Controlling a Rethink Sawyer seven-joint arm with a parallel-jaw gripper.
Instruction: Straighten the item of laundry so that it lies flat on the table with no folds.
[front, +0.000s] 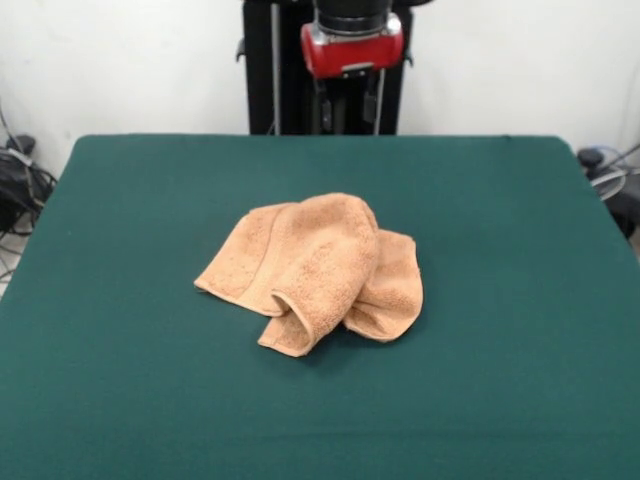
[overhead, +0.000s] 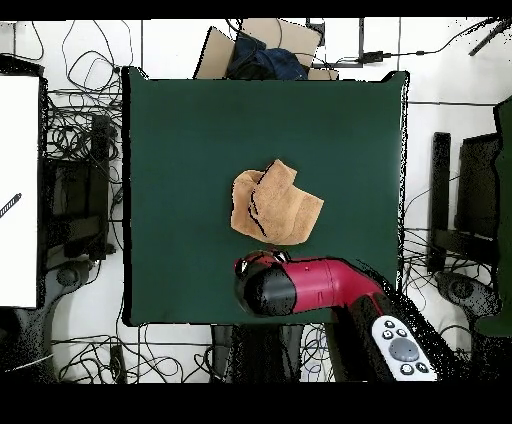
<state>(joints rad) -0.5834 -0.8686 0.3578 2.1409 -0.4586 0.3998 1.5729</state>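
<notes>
The peach-orange towel (front: 315, 270) lies crumpled near the middle of the dark green table (front: 500, 250), folded over itself into several overlapping layers with a rolled fold at its near edge. In the overhead view the towel (overhead: 275, 205) is a bunched, uneven shape on the table (overhead: 180, 150). My gripper (front: 350, 105) hangs under the red wrist housing at the table's far side, drawn back from the towel and touching nothing. In the overhead view the red and black arm (overhead: 300, 285) covers the gripper, just on the robot's side of the towel.
The black pedestal (front: 270, 70) stands behind the table's far edge. In the overhead view a cardboard box (overhead: 260, 50) sits beyond the table's opposite edge, cables cover the floor (overhead: 85, 150), and dark equipment (overhead: 465, 200) stands to the right.
</notes>
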